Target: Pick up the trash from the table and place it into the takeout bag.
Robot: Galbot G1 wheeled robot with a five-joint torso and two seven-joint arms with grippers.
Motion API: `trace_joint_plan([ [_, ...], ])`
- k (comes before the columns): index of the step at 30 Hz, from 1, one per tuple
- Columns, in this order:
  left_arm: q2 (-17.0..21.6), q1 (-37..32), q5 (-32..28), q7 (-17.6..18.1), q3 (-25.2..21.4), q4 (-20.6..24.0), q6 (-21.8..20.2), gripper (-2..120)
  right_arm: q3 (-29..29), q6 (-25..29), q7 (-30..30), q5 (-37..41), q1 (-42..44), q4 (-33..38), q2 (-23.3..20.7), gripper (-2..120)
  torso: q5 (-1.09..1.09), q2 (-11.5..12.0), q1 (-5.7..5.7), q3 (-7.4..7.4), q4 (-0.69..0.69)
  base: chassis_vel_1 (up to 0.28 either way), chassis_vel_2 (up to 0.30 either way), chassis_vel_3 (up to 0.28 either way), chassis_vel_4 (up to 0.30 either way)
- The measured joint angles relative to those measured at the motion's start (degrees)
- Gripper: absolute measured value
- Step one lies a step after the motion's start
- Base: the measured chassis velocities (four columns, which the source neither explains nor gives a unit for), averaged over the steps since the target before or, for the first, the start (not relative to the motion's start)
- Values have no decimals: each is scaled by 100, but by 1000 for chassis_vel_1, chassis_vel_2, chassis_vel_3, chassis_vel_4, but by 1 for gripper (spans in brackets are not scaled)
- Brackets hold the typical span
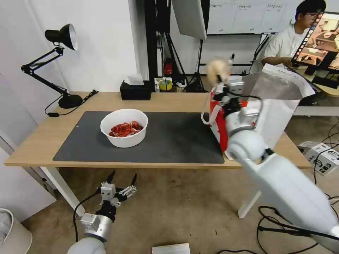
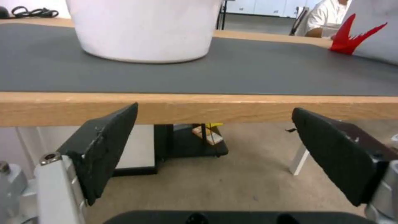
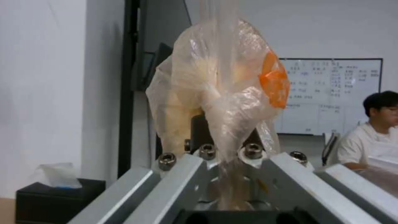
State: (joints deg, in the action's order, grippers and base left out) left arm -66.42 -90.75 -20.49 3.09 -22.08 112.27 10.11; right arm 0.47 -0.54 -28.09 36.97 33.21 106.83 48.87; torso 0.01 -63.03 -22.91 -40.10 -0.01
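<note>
Transfer of one trash item under way. Right gripper [image 1: 221, 84] is raised above the table [image 1: 39, 144], clamped on the knotted clear bag [image 1: 218, 69] with its beige lump; the bag's twisted plastic runs down between the shut fingers [image 3: 199, 129], and the lump stands just above them. An orange scrap shows inside the plastic.

Takeout bag [image 1: 282, 102] stands just beyond and to the outer side of this gripper, mouth open, foil lining showing, red side panel and a white loop handle facing the gripper. From the head view the held bag looks to be at the near edge of the opening, not yet inside; the exact overlap cannot be told.

Left gripper [image 1: 122, 185] sits low, in front of and below the table's near edge, fingers spread wide, holding nothing. Its wrist view looks along the tabletop: dark grey mat [image 2: 248, 71] straight ahead, white bowl [image 1: 124, 127] well back from the edge.

Progress, as judged:
- Knotted bag: lifted, release into the takeout bag not yet done.
- Bowl of red crayfish shells: on the mat, untouched, well apart from the right gripper and nearer the left.
- No other loose trash visible on the mat.

Black tissue box [image 1: 135, 91] at the far edge is not trash. Remaining: drop the knotted bag, then the bowl.
</note>
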Motion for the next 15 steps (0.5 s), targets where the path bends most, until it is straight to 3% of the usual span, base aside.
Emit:
trace_joint_plan([
  [15,24,33,39,2,43,-29,3,100,337,-289,-37,344,295,-115,-265,0,-1,0,0,-1,1,0,0,0,0],
])
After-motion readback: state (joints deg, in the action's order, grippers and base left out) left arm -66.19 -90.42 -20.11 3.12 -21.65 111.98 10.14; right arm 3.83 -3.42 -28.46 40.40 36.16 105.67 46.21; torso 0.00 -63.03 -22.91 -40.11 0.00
